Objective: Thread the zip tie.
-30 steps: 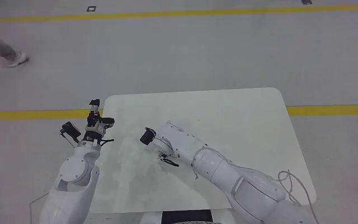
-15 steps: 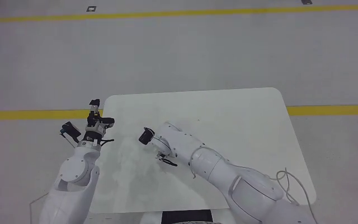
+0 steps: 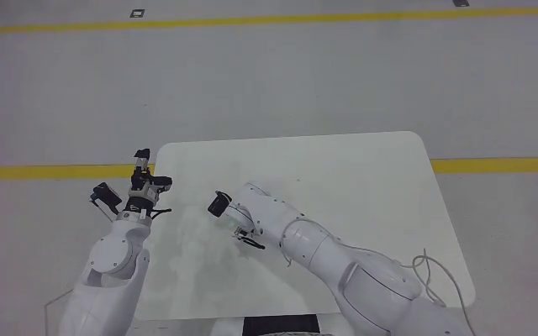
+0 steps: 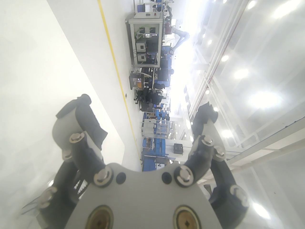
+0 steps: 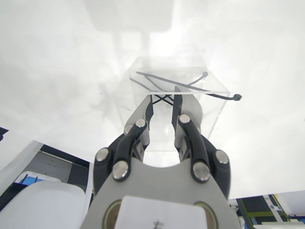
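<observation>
From the top view, the white bench (image 3: 361,176) carries the work. The left claw (image 3: 126,175) sits just off the bench's 9 o'clock edge, pointing away from the robot. The right claw (image 3: 249,243) is low over the surface at about 8 o'clock from the bench's centre.

In the left wrist view, the left claw (image 4: 143,107) is spread wide and holds nothing. Its fingers point out past the bench edge toward the room.

In the right wrist view, a few black zip ties (image 5: 171,83) lie crossed in a loose bundle at the top of a clear box (image 5: 214,113), and the head of one juts out over the rim. The right claw (image 5: 164,97) is at the near side of the box, fingers parted, with the crossing of the ties showing between them. It is not clamped on anything.

As I judge it, the task has hardly begun. No tie is picked and no tail has been fed through a head. What remains is to grip one tie, lift it clear of the others, bring in the idle left claw and do the threading.
</observation>
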You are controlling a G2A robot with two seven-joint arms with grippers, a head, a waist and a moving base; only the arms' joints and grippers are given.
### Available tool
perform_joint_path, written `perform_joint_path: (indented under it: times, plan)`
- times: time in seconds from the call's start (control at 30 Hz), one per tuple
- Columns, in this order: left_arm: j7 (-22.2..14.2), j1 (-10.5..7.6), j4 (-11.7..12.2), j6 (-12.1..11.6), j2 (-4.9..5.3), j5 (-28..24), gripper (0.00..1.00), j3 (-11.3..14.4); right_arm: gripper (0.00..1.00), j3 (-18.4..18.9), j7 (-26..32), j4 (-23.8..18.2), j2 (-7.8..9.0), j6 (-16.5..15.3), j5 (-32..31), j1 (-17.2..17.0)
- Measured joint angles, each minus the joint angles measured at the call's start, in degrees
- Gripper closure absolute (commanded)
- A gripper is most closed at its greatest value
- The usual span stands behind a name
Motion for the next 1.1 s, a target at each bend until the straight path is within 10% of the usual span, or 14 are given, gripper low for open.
perform_joint_path:
  times: [0.77,1.1]
  plan:
    - [0.0,0.00,0.0,0.0,0.00,0.0,0.00,0.0,0.91,1.7,0.4,-0.9,-0.05,0.5,-1.9,-0.5]
    - [0.0,0.00,0.0,0.0,0.00,0.0,0.00,0.0,0.79,2.9,0.7,-1.5,0.35,0.3,-2.6,-1.1]
